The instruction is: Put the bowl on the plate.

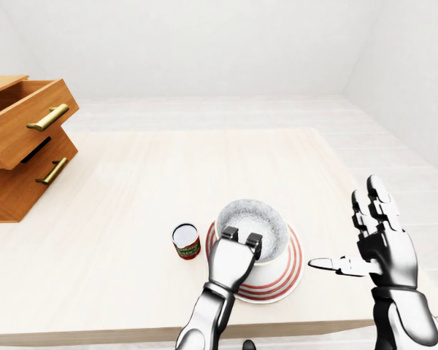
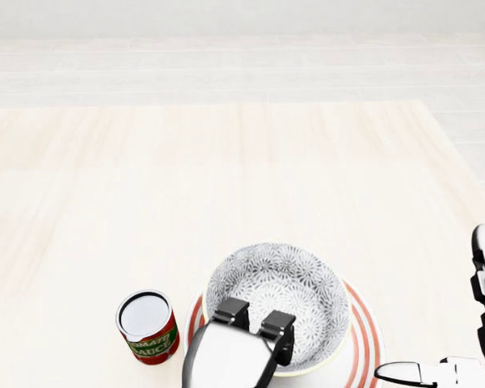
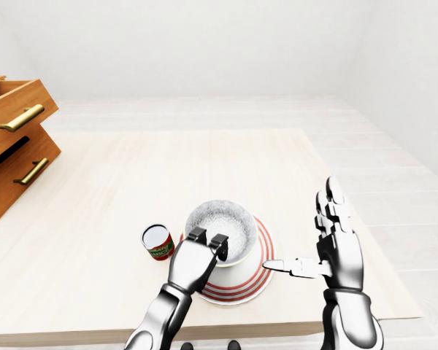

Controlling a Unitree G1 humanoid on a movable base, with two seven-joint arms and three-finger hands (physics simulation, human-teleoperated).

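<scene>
Bowl (image 2: pixel 284 284): grey-and-white flower pattern, upright, mouth up. It stands over the middle of the plate, in the lower centre of the head view. Its base is hidden, so contact with the plate cannot be confirmed.
Plate (image 2: pixel 364 333): white with red rings, flat on the table. Its rim shows around the bowl on the view's left and right.
Left hand (image 2: pixel 226 356): enters from the bottom edge of the head view. Two dark fingers (image 2: pixel 231 310) are hooked over the bowl's lower rim and reach into its interior, closed on that rim. The thumb is hidden beneath.
Right hand (image 1: pixel 379 244): held upright at the right of the left-eye view, well apart from the bowl. The fingers are spread and straight, and the thumb points sideways toward the plate without touching it. It holds nothing.
Can (image 2: pixel 148 326): red label with green band, upright, pale top. It stands just beside the plate on the view's left, apart from it.
Table (image 2: pixel 145 202): pale wood, carrying plate and can.
Drawer unit (image 1: pixel 22 146): wooden, brass handles, at the left edge of the left-eye view. The upper drawer is pulled out.
</scene>
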